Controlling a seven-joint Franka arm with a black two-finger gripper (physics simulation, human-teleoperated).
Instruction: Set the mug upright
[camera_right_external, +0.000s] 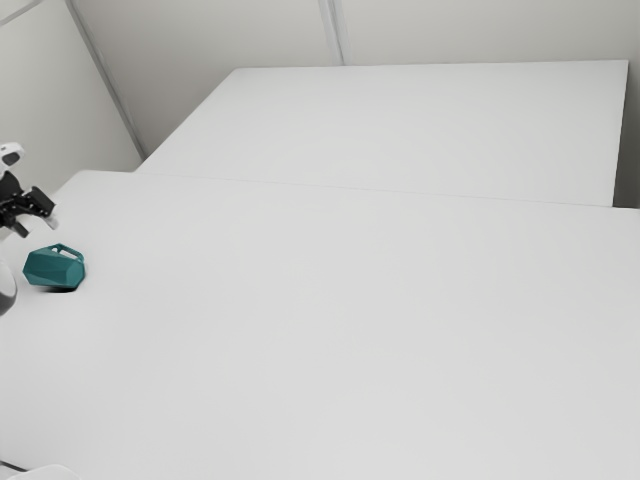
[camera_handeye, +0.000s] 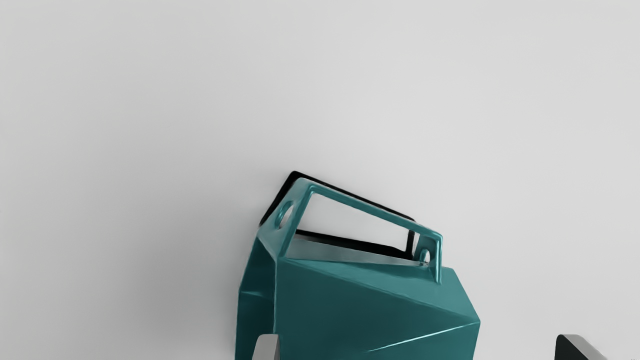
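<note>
At the exterior view's left edge, the black gripper (camera_right_external: 38, 226) hangs above the table, a little higher than the teal faceted mug (camera_right_external: 52, 268). The mug lies on its side, its handle toward the exterior view's upper right. From the wrist view, the gripper (camera_handeye: 417, 347) is open, its fingertips wide apart. Part of the mug (camera_handeye: 370, 305) appears between them, with one fingertip overlapping the mug's open-mouth end and the other apart from its base end. The mug's lower part is cut off by that picture's edge.
The white table (camera_right_external: 330, 330) extends toward the exterior view's right. Behind it stands another white surface (camera_right_external: 400, 130), with pale walls beyond. A white rounded object (camera_right_external: 50, 473) is at the exterior view's bottom left, beside a dark cable.
</note>
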